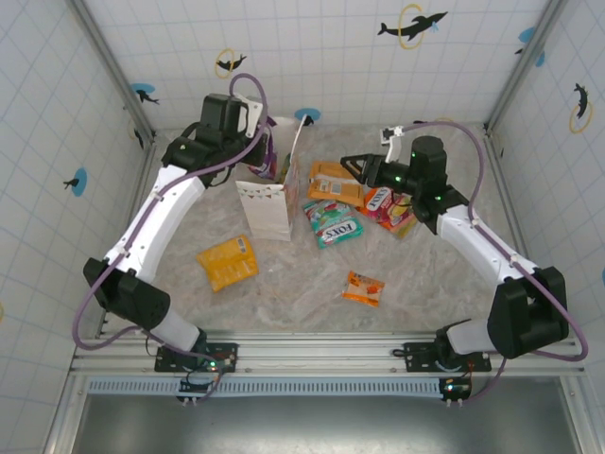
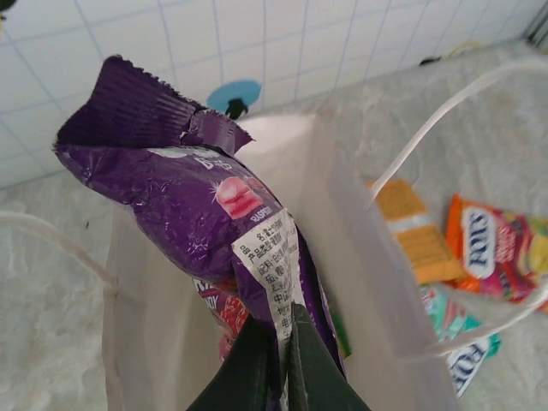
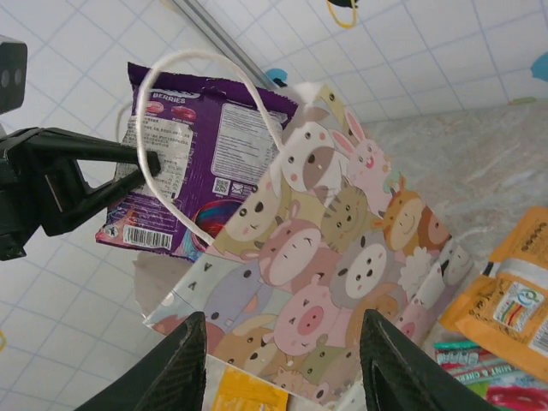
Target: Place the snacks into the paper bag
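Observation:
My left gripper (image 2: pixel 287 347) is shut on the upper edge of a purple snack packet (image 2: pixel 188 197), which hangs over the open mouth of the paper bag (image 2: pixel 368 265). A green sliver shows inside the bag. From above, the left gripper (image 1: pixel 257 151) and the purple packet (image 1: pixel 267 168) are at the top of the standing bag (image 1: pixel 267 210). My right gripper (image 3: pixel 282 360) is open and empty, facing the bag's animal-print side (image 3: pixel 342 248). In the top view the right gripper (image 1: pixel 348 163) hovers over an orange packet (image 1: pixel 333 183).
On the table lie a teal FOX'S packet (image 1: pixel 333 225), a red-yellow packet (image 1: pixel 392 206), a yellow-orange packet (image 1: pixel 228 262) left of the bag and a small orange packet (image 1: pixel 363 288) near the front. Tiled walls enclose the table on three sides.

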`<act>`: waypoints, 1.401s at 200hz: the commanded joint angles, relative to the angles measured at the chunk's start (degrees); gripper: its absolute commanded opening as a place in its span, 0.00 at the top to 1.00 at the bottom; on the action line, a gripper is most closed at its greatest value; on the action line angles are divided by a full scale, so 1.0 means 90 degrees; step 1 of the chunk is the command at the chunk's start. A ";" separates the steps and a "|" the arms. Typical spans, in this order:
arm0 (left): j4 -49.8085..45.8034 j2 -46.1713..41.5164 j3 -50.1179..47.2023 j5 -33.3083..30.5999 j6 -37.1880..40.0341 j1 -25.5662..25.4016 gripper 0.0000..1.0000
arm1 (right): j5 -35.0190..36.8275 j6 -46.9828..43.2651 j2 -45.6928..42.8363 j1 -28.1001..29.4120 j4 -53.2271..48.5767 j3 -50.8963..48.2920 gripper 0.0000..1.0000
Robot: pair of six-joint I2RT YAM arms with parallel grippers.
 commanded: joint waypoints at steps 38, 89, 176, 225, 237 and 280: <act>-0.0483 0.0452 0.0743 -0.0481 0.0356 -0.0217 0.71 | 0.0137 -0.0157 -0.0335 0.0049 -0.0238 -0.0169 0.51; -0.0416 0.0080 0.0696 -0.0221 0.0159 -0.0226 0.49 | 0.0358 -0.0305 -0.0336 0.0175 -0.0752 -0.0165 0.51; -0.0274 -0.1114 -0.0507 0.0796 -0.0970 -0.0230 0.45 | 0.2156 0.0611 -0.0879 0.1612 -0.1841 -0.1125 0.51; -0.0071 -0.1893 -0.1640 0.0439 -0.1734 -0.0224 0.44 | 0.4038 0.3547 -0.0738 0.3550 0.1138 -0.2931 0.51; -0.0021 -0.2054 -0.1829 0.0411 -0.2048 -0.0182 0.43 | 0.4745 0.4065 -0.0592 0.4009 0.1863 -0.3271 0.51; -0.0035 -0.2537 -0.2340 0.0419 -0.2300 0.0092 0.41 | 0.6473 0.5486 0.0538 0.5297 0.2447 -0.2984 0.49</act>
